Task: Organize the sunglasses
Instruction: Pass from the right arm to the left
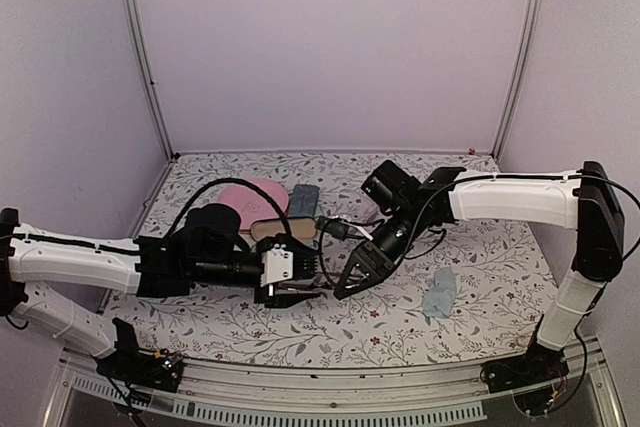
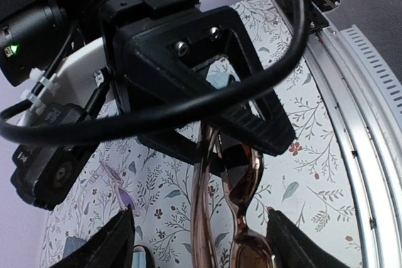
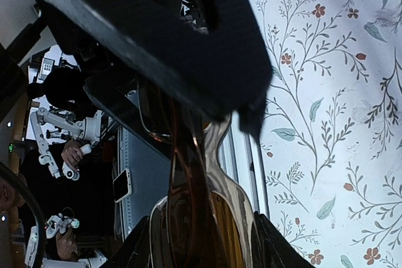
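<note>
A pair of sunglasses [image 1: 322, 282] with a reddish-brown frame and dark lenses hangs above the middle of the table between both arms. My right gripper [image 1: 350, 275] is shut on it; in the right wrist view the sunglasses [image 3: 207, 218] fill the gap between the two fingers [image 3: 135, 252]. My left gripper [image 1: 300, 285] faces it from the left and stands open. In the left wrist view the sunglasses [image 2: 242, 208] sit between the fingertips [image 2: 107, 243], close to the right one and well apart from the left one. The other pair is not clearly seen.
A pink rounded case [image 1: 255, 197] and a grey-blue rectangular case [image 1: 305, 199] lie at the back of the floral tablecloth [image 1: 480, 247]. A tan oval object [image 1: 285, 230] sits in front of them. A light blue cloth [image 1: 440, 292] lies to the right. Cables hang off both wrists.
</note>
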{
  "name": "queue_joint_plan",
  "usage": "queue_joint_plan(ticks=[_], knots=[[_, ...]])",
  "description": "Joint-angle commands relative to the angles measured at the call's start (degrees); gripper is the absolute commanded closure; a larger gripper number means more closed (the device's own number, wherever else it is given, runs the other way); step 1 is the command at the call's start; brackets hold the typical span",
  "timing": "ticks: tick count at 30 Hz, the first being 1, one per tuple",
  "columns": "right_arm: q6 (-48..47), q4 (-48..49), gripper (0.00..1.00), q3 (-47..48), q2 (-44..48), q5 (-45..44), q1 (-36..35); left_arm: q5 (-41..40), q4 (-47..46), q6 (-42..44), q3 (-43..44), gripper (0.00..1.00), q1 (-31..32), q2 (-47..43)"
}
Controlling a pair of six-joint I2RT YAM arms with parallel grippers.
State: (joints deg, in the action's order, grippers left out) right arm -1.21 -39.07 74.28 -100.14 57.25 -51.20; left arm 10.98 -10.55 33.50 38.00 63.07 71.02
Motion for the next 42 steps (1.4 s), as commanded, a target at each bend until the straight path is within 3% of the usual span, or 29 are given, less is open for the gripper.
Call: queue_joint_plan(ticks=[1, 5, 17, 24, 27, 34, 42], knots=[[0.2, 0.8, 0.69, 0.4, -1.1, 2.8, 0.1, -1.4, 4.3, 2.2, 3.4, 0.34, 1.8, 3.1], [0.7, 1.4, 0.69, 0.0, -1.4, 2.6, 0.1, -3.9, 5.9, 1.9, 4.5, 0.44, 3.0, 3.6], [0.9, 2.3, 0.70, -1.1, -2.4, 2.1, 0.1, -10.3, 7.9, 1.4, 4.4, 0.54, 5.7, 2.1], [0.9, 1.8, 0.70, -1.1, -2.7, 1.3, 0.1, -13.8, 11.7, 1.3, 5.1, 0.38, 6.9, 1.2], [0.9, 1.7, 0.70, -1.0, -2.8, 1.3, 0.1, -14.8, 13.3, 0.7, 5.1, 0.37, 7.2, 1.1], [0.9, 1.7, 0.70, -0.9, -3.5, 1.1, 0.1, -15.2, 15.2, -0.7, 6.5, 0.51, 7.6, 1.5], [0.9, 1.5, 0.70, -0.8, -3.7, 0.8, 0.1, -15.2, 16.2, -1.5, 7.1, 0.60, 8.1, 1.7]])
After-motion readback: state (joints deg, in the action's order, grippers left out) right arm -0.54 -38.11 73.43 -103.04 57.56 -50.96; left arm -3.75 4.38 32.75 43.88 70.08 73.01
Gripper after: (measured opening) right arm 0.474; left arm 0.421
